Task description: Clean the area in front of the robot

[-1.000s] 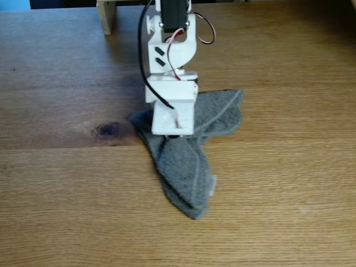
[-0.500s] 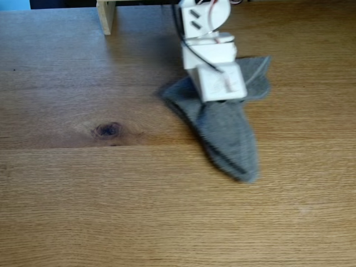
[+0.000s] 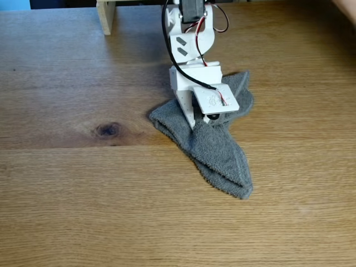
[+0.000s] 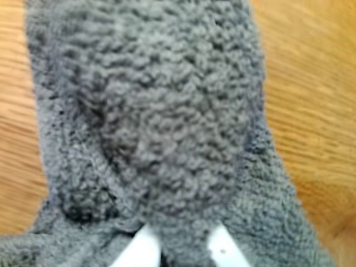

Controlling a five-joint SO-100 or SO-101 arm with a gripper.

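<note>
The robot's white arm [image 3: 192,44] reaches down from the far edge onto a grey terry cloth [image 3: 219,156] that lies crumpled on the oak tabletop [image 3: 83,194]. Its gripper [image 3: 201,122] presses into the cloth's upper part, with a tail of cloth trailing toward the near right. In the wrist view the cloth [image 4: 156,111] spreads ahead of the gripper [image 4: 186,253], and a fold of it is pinched between the two white fingertips [image 4: 146,250]. Bare wood shows on both sides of the cloth there.
A small dark knot [image 3: 107,130] marks the wood left of the cloth. A pale wooden post [image 3: 105,16] stands at the far edge, left of the arm. Thin red and black wires [image 3: 219,25] loop beside the arm's motor block.
The gripper swept the cloth from centre to the far right, and has now come back left and nearer. The cloth's tail still points near right.
</note>
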